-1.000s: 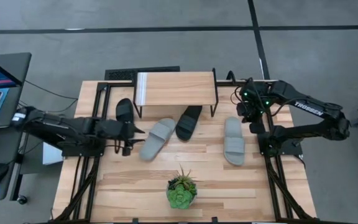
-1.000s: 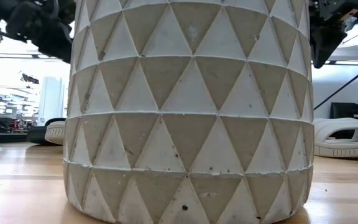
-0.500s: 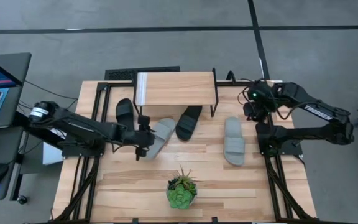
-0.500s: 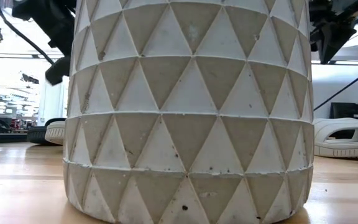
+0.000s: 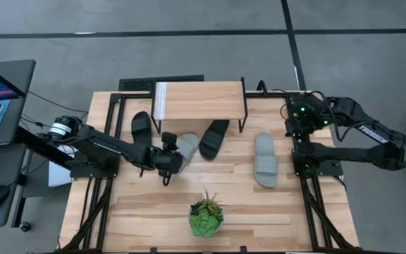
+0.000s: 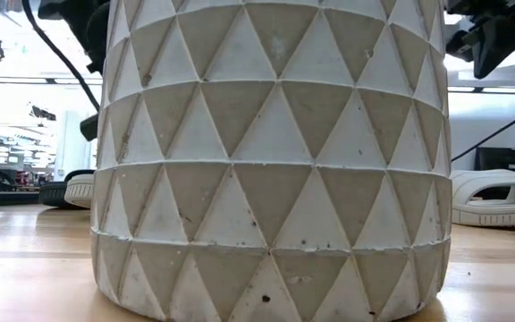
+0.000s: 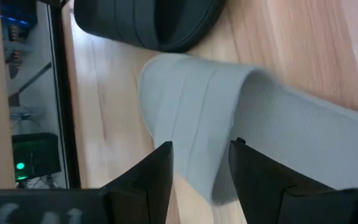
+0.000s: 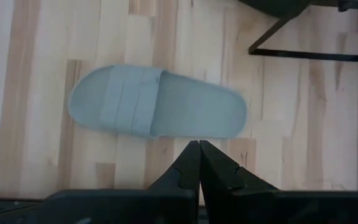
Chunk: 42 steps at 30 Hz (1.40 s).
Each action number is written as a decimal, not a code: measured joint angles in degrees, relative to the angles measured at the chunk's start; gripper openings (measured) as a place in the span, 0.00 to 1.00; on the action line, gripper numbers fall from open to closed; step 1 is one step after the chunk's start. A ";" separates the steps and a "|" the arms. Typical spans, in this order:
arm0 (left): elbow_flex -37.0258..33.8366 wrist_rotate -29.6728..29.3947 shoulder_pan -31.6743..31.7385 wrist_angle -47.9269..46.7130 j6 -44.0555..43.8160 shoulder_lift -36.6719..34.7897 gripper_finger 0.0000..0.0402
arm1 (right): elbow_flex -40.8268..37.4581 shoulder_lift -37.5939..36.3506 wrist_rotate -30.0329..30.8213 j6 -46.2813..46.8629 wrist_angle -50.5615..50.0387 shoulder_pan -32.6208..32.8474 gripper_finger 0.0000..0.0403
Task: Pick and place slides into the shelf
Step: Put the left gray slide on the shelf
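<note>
On the table (image 5: pixel 273 212), ribbed-strap grey slide (image 7: pixel 241 124).

Even, bright overhead light on the pale slatted wooden worktop (image 5: pixel 259 204) with only soft short shadows, low view backlit by blown-out white room behind the grey triangle-patterned concrete pot (image 6: pixel 275 152), left wrist view softly blurred on the light grey rubber slide (image 7: pixel 260 137).

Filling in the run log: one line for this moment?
left gripper: open, at toe end of grey slide | right gripper: shut, waiting above other grey slide | shelf: no slides placed
</note>
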 joint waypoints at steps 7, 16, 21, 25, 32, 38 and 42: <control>0.35 3.39 -0.82 -0.69 -0.53 0.77 0.36 | 0.00 -1.28 -0.01 0.04 -0.26 0.00 0.00; -0.02 1.94 0.26 -1.54 -0.56 0.77 0.36 | 0.00 -1.52 -0.04 0.07 -0.82 0.00 0.00; -0.04 1.82 0.82 -1.75 -0.51 0.77 0.36 | 0.00 -1.52 -0.06 0.07 -0.82 0.00 0.00; -0.05 2.43 1.14 -1.75 -0.46 0.77 0.36 | 0.00 -1.52 -0.10 0.10 -0.82 0.00 0.00; -0.07 4.42 1.14 -1.23 1.43 5.23 0.36 | 0.00 -1.52 -0.20 0.11 -0.82 0.00 0.00; -0.02 -3.21 0.67 0.92 0.80 9.67 0.36 | 0.00 -1.52 -0.21 0.11 -0.85 0.00 0.00; -0.02 -8.87 0.89 2.87 0.35 9.91 0.36 | 0.00 -1.52 -0.23 0.11 -0.95 0.00 0.00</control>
